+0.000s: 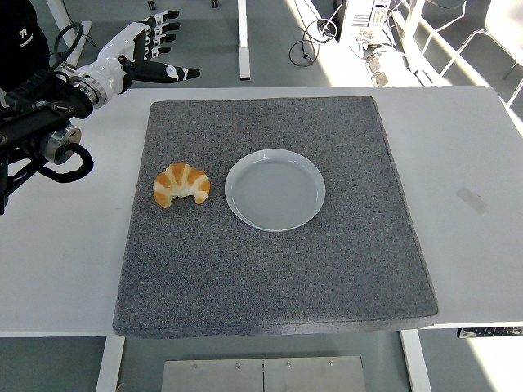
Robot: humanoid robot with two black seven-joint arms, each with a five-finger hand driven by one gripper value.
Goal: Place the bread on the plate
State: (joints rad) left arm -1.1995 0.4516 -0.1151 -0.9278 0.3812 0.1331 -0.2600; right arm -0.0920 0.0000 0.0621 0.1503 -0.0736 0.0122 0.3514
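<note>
In the head view, a white worktop [482, 147] carries a large grey mat [278, 269] that covers most of its middle. On the mat lies the bread [181, 184], a golden croissant with its two ends pointing toward the near edge. It is on the left half of the mat, just beside the plate [275, 189] but not touching it; a narrow strip of mat shows between them. The plate is round, pale grey-blue, and nothing lies on it.

The left arm comes in from the left edge, above the far left corner of the worktop. Its left hand [143, 55] is white with black fingertips, raised above the far edge, well apart from the bread. The fingers [167, 72] are spread and stretched out toward the right, and they hold nothing.

A small piece of clear tape [471, 198] sticks on the bare worktop at the right of the mat.
</note>
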